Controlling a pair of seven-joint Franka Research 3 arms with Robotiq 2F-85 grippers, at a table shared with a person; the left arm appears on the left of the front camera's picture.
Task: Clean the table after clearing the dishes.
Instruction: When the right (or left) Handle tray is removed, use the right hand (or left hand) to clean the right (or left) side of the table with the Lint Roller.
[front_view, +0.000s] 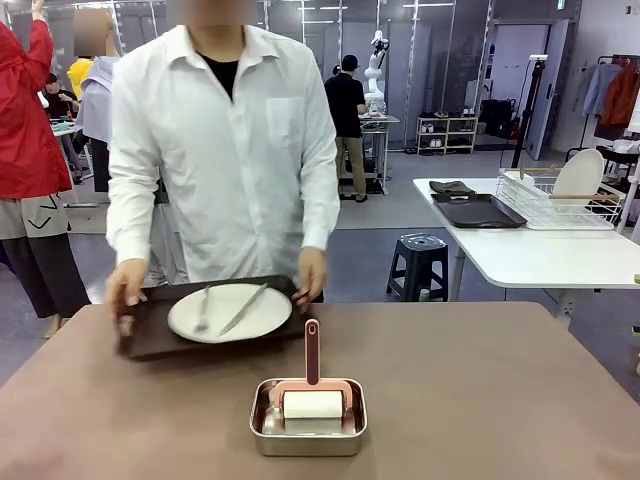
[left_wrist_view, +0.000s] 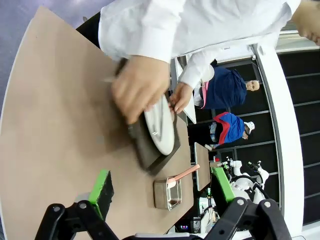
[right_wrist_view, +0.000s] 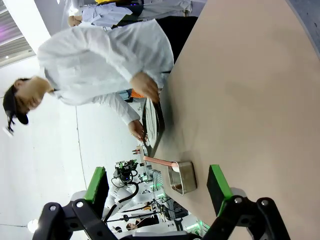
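Note:
A round white plate (front_view: 230, 312) with a silver fork (front_view: 203, 308) and knife (front_view: 244, 308) lies on a dark brown tray (front_view: 150, 335) at the far side of the taupe table (front_view: 500, 400). A person in a white shirt grips the tray's two ends with both hands (front_view: 125, 285). In the left wrist view my left gripper (left_wrist_view: 160, 176) stands open above the table (left_wrist_view: 60, 125), well short of the tray (left_wrist_view: 147, 150) and plate (left_wrist_view: 161, 127). My right gripper (right_wrist_view: 157, 181) is open too, high over the table (right_wrist_view: 250, 100), with the plate (right_wrist_view: 151, 122) far off.
A small steel pan (front_view: 262, 425) holding a white roller with a pink handle (front_view: 312, 352) sits at the near centre of the table. Behind on the right stand a white side table (front_view: 540, 255) with a wire rack and a dark stool (front_view: 420, 262).

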